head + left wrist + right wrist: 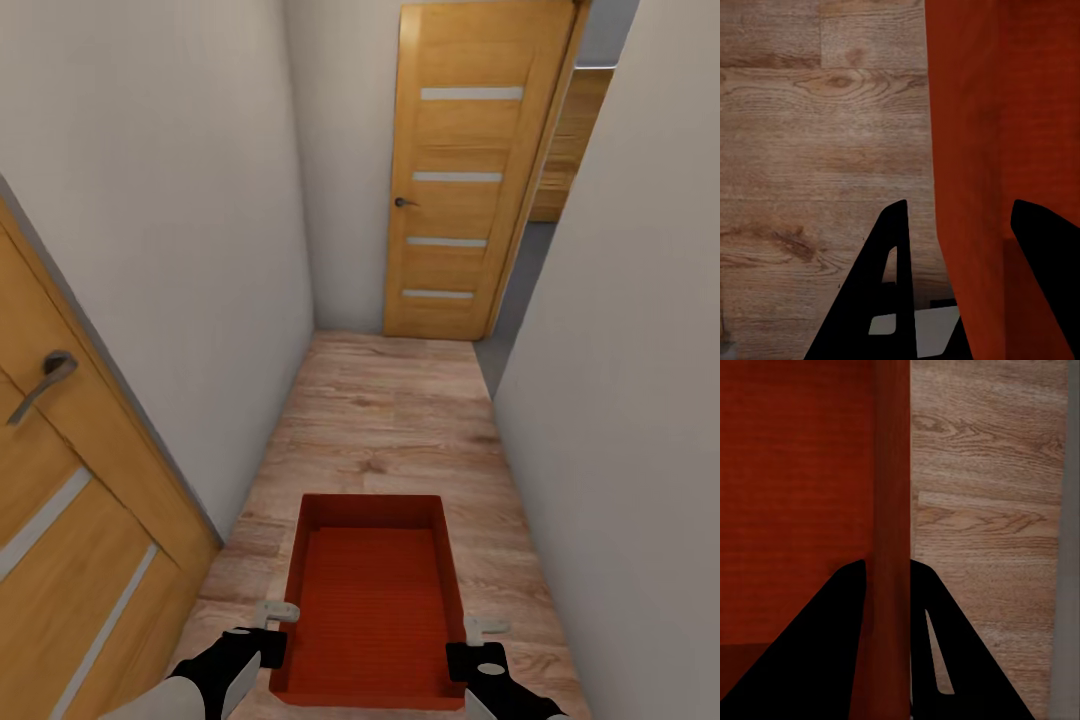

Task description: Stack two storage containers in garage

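One orange-red storage container point(370, 590), open-topped and empty, hangs low in front of me over the light wood plank floor point(390, 420). My left gripper point(281, 628) is shut on its left side wall, and my right gripper point(468, 645) is shut on its right side wall. In the left wrist view the black fingers point(889, 255) straddle the thin red wall of the container point(967, 150), with my left gripper point(960, 206) around it. In the right wrist view the fingers point(832, 615) pinch the other wall of the container point(795, 472), my right gripper point(886, 564) closed on it.
I stand in a narrow hallway between pale walls point(180, 250). A wooden door with a lever handle point(60, 470) is close on my left. At the far end an open wooden door point(465, 180) leans beside a gap showing dark grey floor point(510, 310).
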